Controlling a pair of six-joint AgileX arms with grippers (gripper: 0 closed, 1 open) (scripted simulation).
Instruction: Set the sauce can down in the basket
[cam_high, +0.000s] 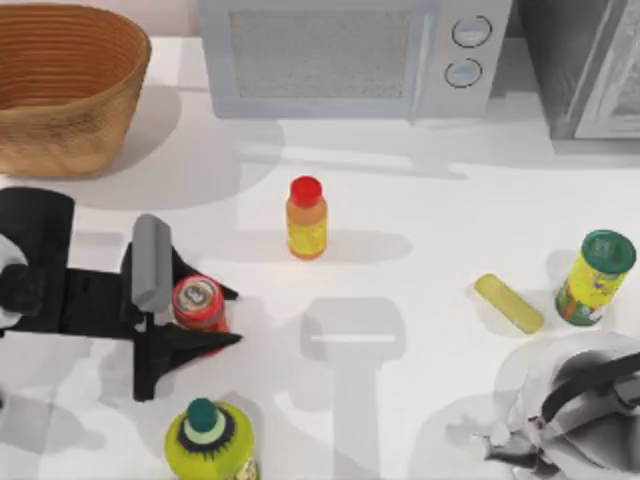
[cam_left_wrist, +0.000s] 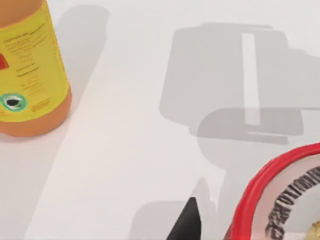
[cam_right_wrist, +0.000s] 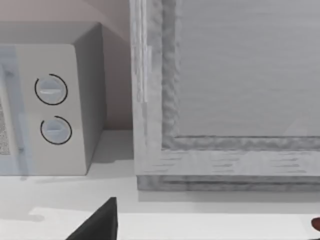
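Observation:
The sauce can (cam_high: 200, 303), red with a silvery top, stands left of the table's middle. My left gripper (cam_high: 234, 318) reaches in from the left, one black finger on each side of the can, shut on it. In the left wrist view the can's red rim (cam_left_wrist: 270, 185) is very close, with one dark fingertip (cam_left_wrist: 187, 222) beside it. The basket (cam_high: 60, 130), wide tan wicker, sits in the far left corner, well behind the can. My right gripper (cam_high: 505, 440) is parked at the near right, fingers apart.
An orange bottle with a red cap (cam_high: 306, 218) stands right of and behind the can. A yellow-green bottle (cam_high: 208, 440) is close in front of the left gripper. A green-lidded canister (cam_high: 595, 278) and a yellow bar (cam_high: 508, 303) lie at the right. A microwave (cam_high: 350, 55) lines the back.

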